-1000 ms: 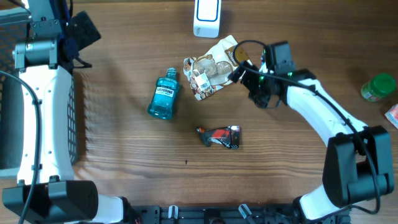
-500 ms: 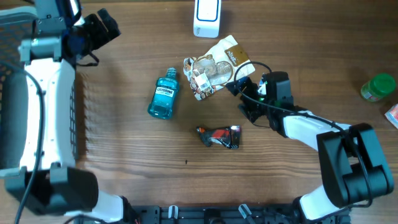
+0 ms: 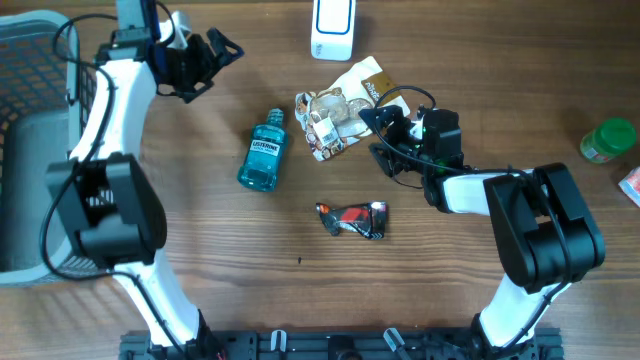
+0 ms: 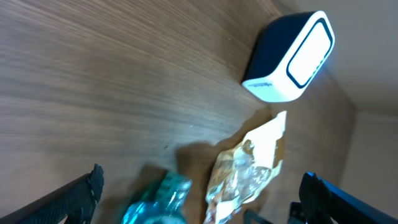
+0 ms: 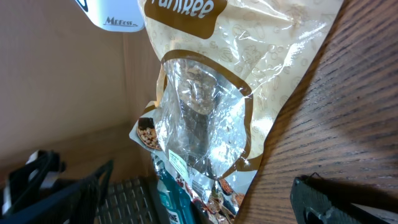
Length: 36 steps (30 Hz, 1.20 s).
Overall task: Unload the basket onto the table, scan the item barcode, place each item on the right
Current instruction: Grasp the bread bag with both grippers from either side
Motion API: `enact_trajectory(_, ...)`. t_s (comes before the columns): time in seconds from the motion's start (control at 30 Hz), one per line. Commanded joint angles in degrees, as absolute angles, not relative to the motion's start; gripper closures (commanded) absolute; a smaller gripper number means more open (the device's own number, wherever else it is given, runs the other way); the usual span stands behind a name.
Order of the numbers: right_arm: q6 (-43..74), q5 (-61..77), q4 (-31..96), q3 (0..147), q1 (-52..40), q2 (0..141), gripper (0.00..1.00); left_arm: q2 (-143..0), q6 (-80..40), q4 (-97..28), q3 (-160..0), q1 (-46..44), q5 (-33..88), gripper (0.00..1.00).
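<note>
Two grippers are pictured overhead, jaws spread: the right gripper (image 3: 380, 138) just beside the snack bag (image 3: 335, 118), laid diagonally near the bench's far edge; the left gripper (image 3: 218, 60) well apart. From the left wrist, the bag is seen distant. From the right wrist, it is seen close ahead.

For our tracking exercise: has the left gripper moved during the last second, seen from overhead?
Yes. The left gripper has swung toward picture-right, away from the basket and closer to the white scanner.

The white-shelled left arm (image 3: 108, 95) and white-shelled right arm (image 3: 468, 190) have bulky black joint housings. Thin black cables (image 3: 405, 92) loop alongside. The matte black left claw (image 3: 218, 50) and matte black right claw (image 3: 378, 135) are two-fingered.
</note>
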<state>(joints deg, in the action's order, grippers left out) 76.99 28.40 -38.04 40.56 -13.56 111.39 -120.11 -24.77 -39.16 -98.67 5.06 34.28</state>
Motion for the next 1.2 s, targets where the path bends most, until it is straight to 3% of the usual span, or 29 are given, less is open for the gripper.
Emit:
enact_trajectory(0.0,78.37,24.43,-33.39,36.75,-13.98,118.08,0.0,-123.92,-27.9,-36.77,-98.45,3.07,40.71,0.0)
enact_trajectory(0.27,78.04,25.43,-33.41,36.75,-13.98,118.08,0.0,-124.49,-27.44,-30.06,-98.45,-2.61,40.27,0.0)
enact_trajectory(0.3,78.11,25.8,-33.43,36.75,-13.98,118.08,0.0,-124.53,-27.46,-28.69,-98.45,-3.57,39.94,0.16)
enact_trajectory(0.33,78.17,26.0,-33.43,36.75,-13.98,118.08,0.0,-124.68,-27.51,-27.2,-98.45,-4.91,38.76,0.43)
enact_trajectory(0.4,78.19,26.22,-33.41,36.8,-13.98,118.08,0.0,-124.73,-28.49,-25.87,-98.45,-7.05,35.46,0.84)
enact_trajectory(0.43,78.17,26.24,-33.36,36.8,-13.98,118.08,0.0,-124.73,-29.5,-25.87,-98.48,-7.84,33.87,0.96)
enact_trajectory(0.73,80.16,26.2,-33.17,36.8,-13.98,118.08,0.0,-127.55,-30.5,-25.52,-98.45,-14.22,28.84,0.96)
enact_trajectory(1.17,81.52,26.28,-31.51,37.63,-13.98,118.08,0.0,-137.27,-30.92,-31.11,-98.45,-12.51,30.57,0.96)
